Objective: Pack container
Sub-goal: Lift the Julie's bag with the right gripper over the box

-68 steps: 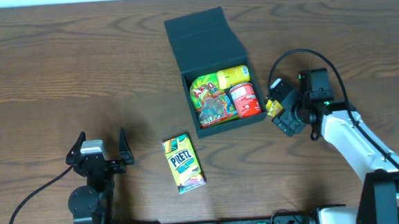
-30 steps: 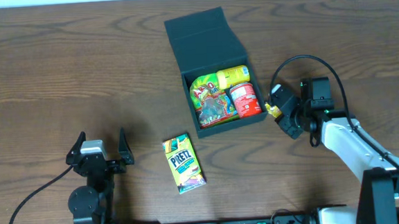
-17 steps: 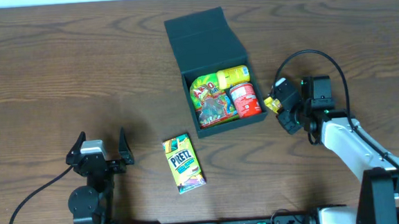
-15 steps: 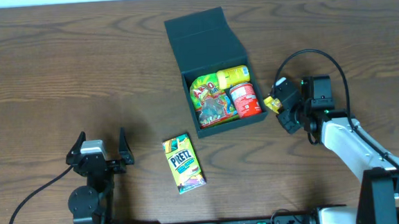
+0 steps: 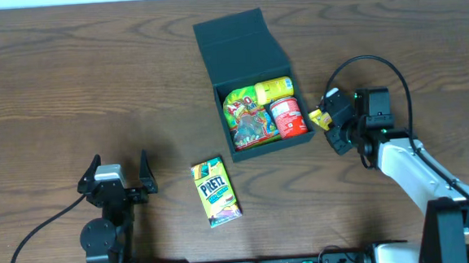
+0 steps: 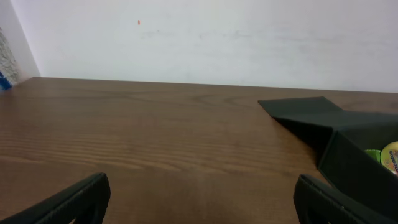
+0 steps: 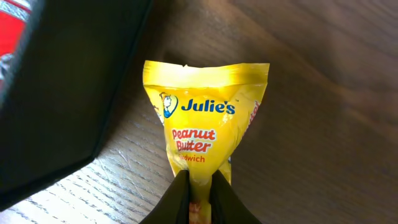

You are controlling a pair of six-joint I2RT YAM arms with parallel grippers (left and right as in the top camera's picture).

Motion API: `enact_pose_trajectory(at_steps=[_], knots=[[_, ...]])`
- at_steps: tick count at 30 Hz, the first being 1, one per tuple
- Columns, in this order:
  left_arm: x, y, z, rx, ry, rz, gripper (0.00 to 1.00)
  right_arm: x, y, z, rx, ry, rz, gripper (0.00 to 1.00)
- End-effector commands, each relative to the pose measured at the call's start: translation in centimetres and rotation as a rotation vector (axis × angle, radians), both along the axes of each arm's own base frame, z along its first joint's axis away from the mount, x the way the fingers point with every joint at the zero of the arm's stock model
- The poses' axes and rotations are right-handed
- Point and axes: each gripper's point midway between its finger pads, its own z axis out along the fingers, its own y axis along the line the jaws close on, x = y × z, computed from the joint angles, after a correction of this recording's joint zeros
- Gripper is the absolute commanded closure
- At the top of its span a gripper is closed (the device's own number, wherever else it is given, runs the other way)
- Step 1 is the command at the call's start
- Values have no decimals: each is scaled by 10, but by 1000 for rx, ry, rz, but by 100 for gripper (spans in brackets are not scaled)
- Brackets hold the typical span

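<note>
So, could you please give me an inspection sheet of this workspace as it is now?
Surface: brown wood-grain table.
Job's things: container open, lid laid back; green packet, yellow snack and red snack inside. Pretz box lies flat on the table, outside.
Clutter: nothing seen.
Grippers: left gripper open, empty. Right gripper shut on Julie's packet, outside the container, beside its wall.
Cables: black cable loops over right arm; another cable trails from left arm.
Surroundings: white wall.
</note>
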Motion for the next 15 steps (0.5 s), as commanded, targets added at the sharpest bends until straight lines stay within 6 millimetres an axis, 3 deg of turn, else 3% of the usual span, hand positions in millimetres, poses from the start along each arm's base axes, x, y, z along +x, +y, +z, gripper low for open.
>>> enact_pose_trajectory(at_steps=[1, 7, 15], knots=[[-2, 1, -17, -5, 59, 5, 5, 4, 1, 23, 26, -73, -13, 90], [-2, 1, -17, -5, 59, 5, 5, 7, 1, 64, 53, -188, -45, 94], [-2, 1, -17, -5, 59, 5, 5, 6, 6, 110, 218, -293, -207, 96]])
